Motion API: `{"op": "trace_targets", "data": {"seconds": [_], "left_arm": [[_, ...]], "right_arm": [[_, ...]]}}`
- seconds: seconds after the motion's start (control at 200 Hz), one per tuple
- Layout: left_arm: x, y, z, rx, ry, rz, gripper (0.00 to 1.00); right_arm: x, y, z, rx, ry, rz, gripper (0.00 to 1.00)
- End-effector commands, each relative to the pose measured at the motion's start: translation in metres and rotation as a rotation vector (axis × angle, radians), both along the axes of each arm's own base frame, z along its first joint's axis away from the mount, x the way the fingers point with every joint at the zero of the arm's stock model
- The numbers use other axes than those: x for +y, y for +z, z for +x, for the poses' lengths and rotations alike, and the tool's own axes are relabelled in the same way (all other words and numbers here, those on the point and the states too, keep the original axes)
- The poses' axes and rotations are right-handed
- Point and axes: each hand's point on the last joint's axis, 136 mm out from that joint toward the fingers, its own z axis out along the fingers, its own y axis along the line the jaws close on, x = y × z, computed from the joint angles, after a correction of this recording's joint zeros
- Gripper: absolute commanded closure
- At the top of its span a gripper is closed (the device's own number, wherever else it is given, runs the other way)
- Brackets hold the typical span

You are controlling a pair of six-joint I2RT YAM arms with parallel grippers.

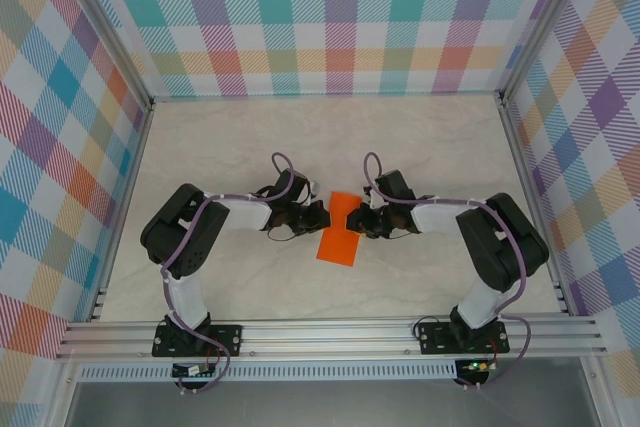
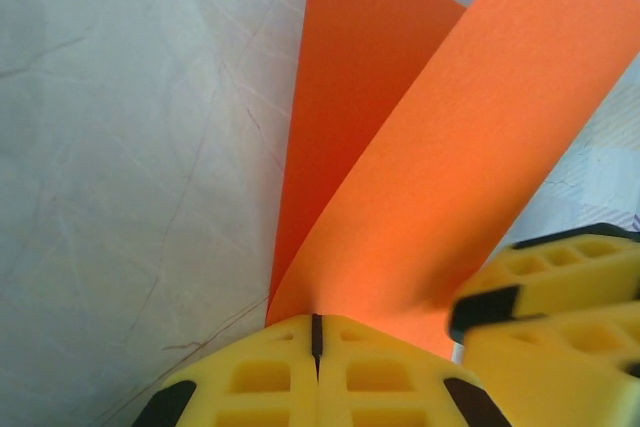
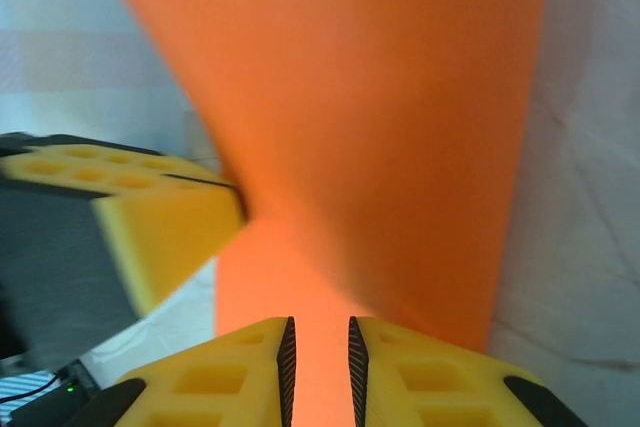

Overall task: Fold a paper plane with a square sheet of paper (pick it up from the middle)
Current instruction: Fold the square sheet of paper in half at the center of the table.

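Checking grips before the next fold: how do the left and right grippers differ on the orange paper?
The left gripper has fingers pressed shut, pinching the square sheet of paper; the right gripper has fingers slightly apart with paper in the gap, grip unclear. The left reaches in from the sheet's left, the right from its right. Both have yellow fingers.

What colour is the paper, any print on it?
Plain bright orange, no print. The paper shows best in the left wrist view.

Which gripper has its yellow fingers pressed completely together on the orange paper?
The left gripper: its fingers meet on the thin orange paper sheet. The right gripper shows a slim gap between its fingers.
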Motion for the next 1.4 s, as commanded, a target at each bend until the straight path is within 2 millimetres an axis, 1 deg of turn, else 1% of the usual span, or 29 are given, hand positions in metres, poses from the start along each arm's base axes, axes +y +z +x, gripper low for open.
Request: {"op": "trace_targets", "data": {"seconds": [0.0, 0.085, 0.115, 0.235, 0.27, 0.315, 0.355, 0.455, 0.545, 0.695, 0.73, 0.765, 0.81, 0.985, 1.07, 1.11, 1.195, 1.275, 1.35, 1.4], "left_arm": [[0.034, -0.056, -0.03, 0.119, 0.016, 0.215, 1.0], [0.034, -0.057, -0.03, 0.12, 0.015, 0.22, 1.0], [0.035, -0.057, -0.03, 0.121, 0.014, 0.221, 1.0], [0.037, -0.058, -0.032, 0.121, 0.012, 0.233, 1.0], [0.037, -0.059, -0.032, 0.12, 0.01, 0.237, 1.0], [0.038, -0.06, -0.032, 0.123, 0.008, 0.24, 1.0], [0.038, -0.06, -0.032, 0.124, 0.007, 0.242, 1.0], [0.036, -0.06, -0.031, 0.124, 0.007, 0.239, 1.0], [0.036, -0.059, -0.03, 0.122, 0.008, 0.237, 1.0], [0.038, -0.06, -0.03, 0.124, 0.011, 0.246, 1.0], [0.037, -0.06, -0.03, 0.125, 0.009, 0.245, 1.0], [0.037, -0.06, -0.03, 0.125, 0.005, 0.244, 1.0], [0.037, -0.059, -0.03, 0.125, 0.003, 0.246, 1.0], [0.038, -0.059, -0.032, 0.123, 0.002, 0.252, 1.0], [0.038, -0.06, -0.032, 0.127, 0.001, 0.25, 1.0], [0.038, -0.06, -0.032, 0.127, 0.001, 0.249, 1.0], [0.038, -0.059, -0.031, 0.125, 0.001, 0.249, 1.0], [0.038, -0.059, -0.032, 0.123, 0.0, 0.25, 1.0], [0.039, -0.06, -0.032, 0.125, 0.002, 0.254, 1.0], [0.039, -0.06, -0.032, 0.124, 0.001, 0.255, 1.0]], "right_arm": [[-0.008, -0.013, -0.004, 0.02, -0.003, -0.038, 0.76], [-0.005, -0.007, -0.003, 0.019, 0.006, -0.028, 0.76], [-0.003, -0.001, -0.001, 0.014, 0.01, -0.019, 0.76], [0.005, 0.031, 0.012, -0.053, 0.02, 0.026, 0.75], [0.005, 0.037, 0.017, -0.067, 0.02, 0.032, 0.74], [0.006, 0.04, 0.022, -0.073, 0.021, 0.041, 0.74], [0.005, 0.038, 0.026, -0.071, 0.02, 0.04, 0.74], [0.003, 0.022, 0.031, -0.036, 0.01, 0.028, 0.75], [-0.002, 0.001, 0.029, 0.003, -0.012, -0.009, 0.76], [-0.011, -0.02, 0.025, 0.03, -0.04, -0.053, 0.76], [-0.012, -0.023, 0.025, 0.035, -0.043, -0.057, 0.76], [-0.012, -0.024, 0.025, 0.042, -0.043, -0.059, 0.76], [-0.011, -0.02, 0.027, 0.041, -0.047, -0.049, 0.76], [-0.004, 0.022, 0.04, -0.043, -0.03, -0.002, 0.74], [-0.004, 0.03, 0.048, -0.063, -0.029, 0.011, 0.73], [-0.006, 0.028, 0.051, -0.059, -0.032, 0.008, 0.73], [-0.006, 0.017, 0.054, -0.03, -0.03, 0.009, 0.73], [-0.008, 0.001, 0.053, 0.003, -0.032, -0.006, 0.74], [-0.015, -0.018, 0.049, 0.037, -0.048, -0.047, 0.74], [-0.017, -0.026, 0.046, 0.056, -0.054, -0.055, 0.74]]}}
